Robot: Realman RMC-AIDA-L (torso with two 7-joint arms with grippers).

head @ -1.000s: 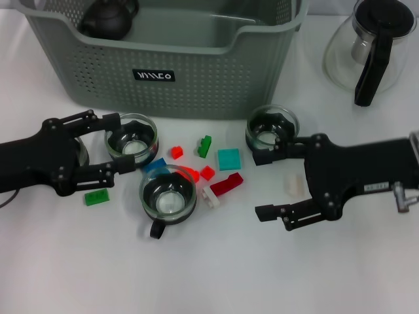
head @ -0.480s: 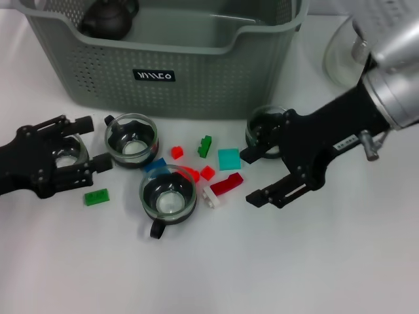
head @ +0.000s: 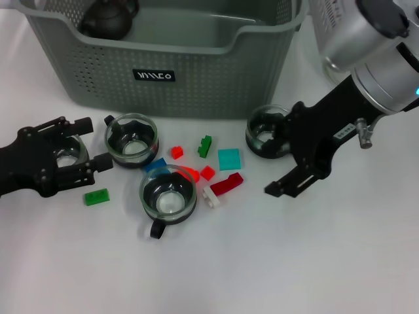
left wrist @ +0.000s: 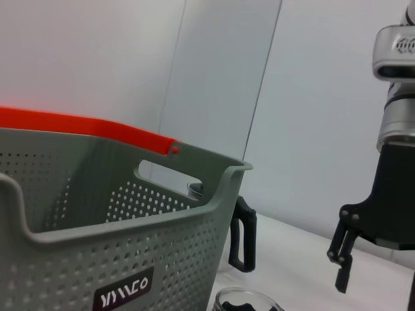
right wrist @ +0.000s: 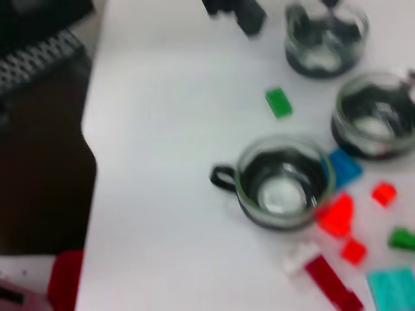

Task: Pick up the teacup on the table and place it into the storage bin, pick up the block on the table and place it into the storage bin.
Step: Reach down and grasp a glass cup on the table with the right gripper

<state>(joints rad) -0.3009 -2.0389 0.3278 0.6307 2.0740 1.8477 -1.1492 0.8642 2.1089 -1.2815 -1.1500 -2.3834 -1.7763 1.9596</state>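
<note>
Four glass teacups stand on the white table before the storage bin: one left of centre, one nearer among scattered blocks, one below the right gripper, whose fingers are spread with nothing held. The fourth cup sits below the left gripper's parted fingers. A dark teapot lies in the bin. A green block lies just beside the left gripper. Left wrist view shows the bin's orange rim.
</note>
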